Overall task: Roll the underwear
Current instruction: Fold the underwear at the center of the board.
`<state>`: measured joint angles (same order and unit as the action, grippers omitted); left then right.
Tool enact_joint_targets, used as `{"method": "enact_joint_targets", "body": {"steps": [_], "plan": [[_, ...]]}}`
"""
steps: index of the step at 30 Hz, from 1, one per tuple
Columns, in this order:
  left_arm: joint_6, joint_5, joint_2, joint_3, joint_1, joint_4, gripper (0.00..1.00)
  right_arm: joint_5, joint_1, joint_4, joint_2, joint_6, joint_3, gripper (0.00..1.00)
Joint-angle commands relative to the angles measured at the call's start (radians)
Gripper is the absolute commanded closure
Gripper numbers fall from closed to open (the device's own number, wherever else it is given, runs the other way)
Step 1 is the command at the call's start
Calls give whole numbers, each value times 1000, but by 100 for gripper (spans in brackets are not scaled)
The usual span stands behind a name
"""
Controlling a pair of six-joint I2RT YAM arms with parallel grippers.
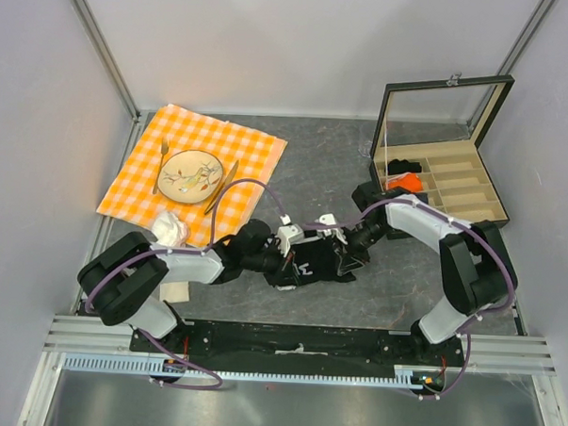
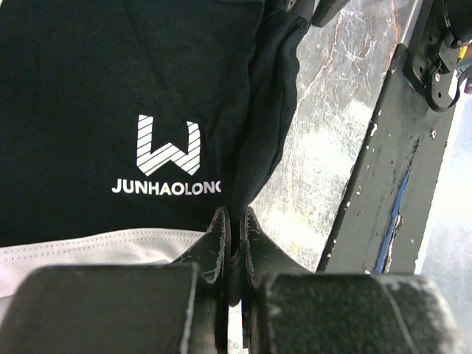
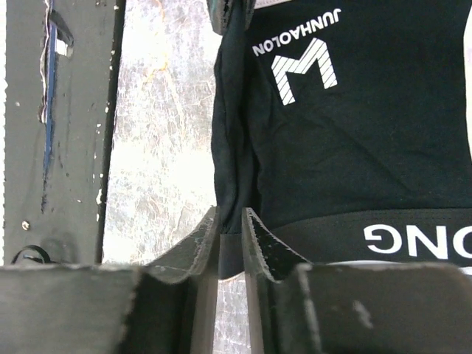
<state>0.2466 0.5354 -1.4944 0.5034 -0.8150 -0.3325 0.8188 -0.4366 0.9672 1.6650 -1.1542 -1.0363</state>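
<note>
The underwear [image 1: 312,263] lies on the grey table between the two arms: black fabric with a white W logo and a white band. In the left wrist view the underwear [image 2: 110,110] fills the upper left, and my left gripper [image 2: 234,221] is shut on its folded near edge. In the right wrist view the underwear [image 3: 354,125] fills the right side, with a black lettered waistband. My right gripper [image 3: 230,221] is opening around a fold of that edge. In the top view the left gripper [image 1: 284,255] and right gripper [image 1: 344,251] are at opposite ends.
An orange checked cloth [image 1: 193,171] with a plate [image 1: 191,175], fork and knife lies at the back left. An open wooden box [image 1: 446,178] with an orange roll and a black roll stands at the back right. A black rail [image 1: 297,341] runs along the near edge.
</note>
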Motion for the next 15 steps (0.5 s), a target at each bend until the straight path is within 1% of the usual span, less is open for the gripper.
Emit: {"method": "enact_joint_targets", "body": {"steps": [1,2,3,4,6,7,8,9,10,11,15], "plan": [[40,51,7,-11,-16,-11,97,46,-4,7,-99,-94,44,68],[43,52,2,-11,-21,-13,97,46,-7,-11,-117,-98,51,57],[48,57,-7,-11,-23,-13,97,43,-13,-25,-160,-99,71,51],[55,60,-10,-9,-26,-11,97,39,-33,-47,-181,-98,85,42],[65,63,-13,-9,-24,-14,97,14,-71,-157,-252,-72,152,35],[72,58,-12,-11,-24,-13,97,-27,-118,-207,-273,-50,182,32],[75,58,-10,-14,-24,-16,97,-50,-143,-325,-292,-6,212,27],[79,60,-10,-16,-24,-16,97,-81,-165,-390,-319,28,270,27],[85,61,-7,-16,-24,-19,97,-134,-203,-448,-329,51,295,26],[88,69,-7,-17,-26,-22,97,-154,-217,-519,-333,65,323,26],[99,72,-4,-19,-26,-26,97,-230,-264,-600,-329,77,352,27]]}}
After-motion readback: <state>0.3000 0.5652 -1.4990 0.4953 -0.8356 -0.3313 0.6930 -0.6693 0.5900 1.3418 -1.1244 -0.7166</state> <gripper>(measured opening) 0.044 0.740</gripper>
